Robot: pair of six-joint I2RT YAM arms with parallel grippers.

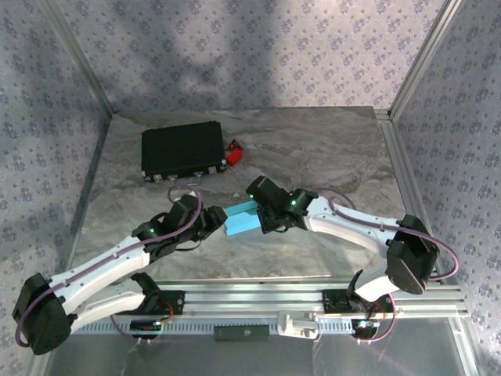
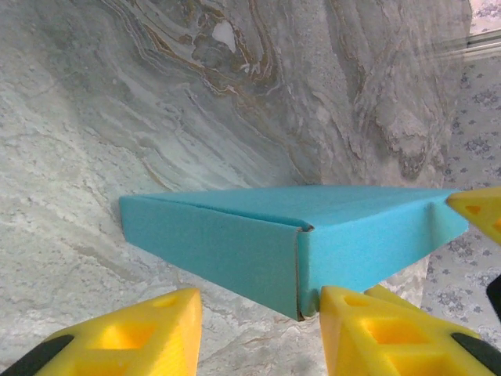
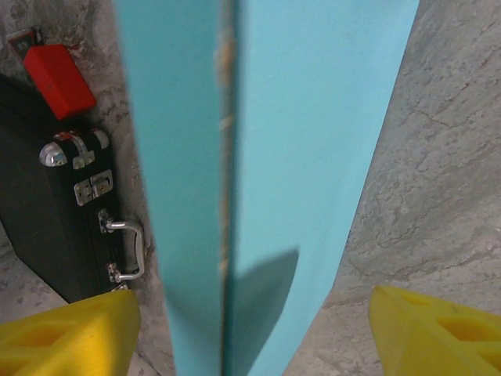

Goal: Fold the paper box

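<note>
The paper box (image 1: 241,220) is a closed light-blue flat box, tilted up off the marble table (image 1: 329,149) between my two grippers. My left gripper (image 1: 213,225) is at its left end. In the left wrist view the paper box (image 2: 258,243) shows a folded corner seam; the left gripper (image 2: 262,333) is open, its right finger (image 2: 376,333) touching the corner's lower edge and its left finger clear of the card. My right gripper (image 1: 264,217) is at the box's right end. It stands open (image 3: 254,337) around the paper box (image 3: 313,141), with gaps on both sides.
A black case (image 1: 182,153) with metal latches lies at the back left, a small red object (image 1: 234,152) beside its right end. Both also appear in the right wrist view, the case (image 3: 47,227) and red object (image 3: 59,78). Patterned walls enclose the table.
</note>
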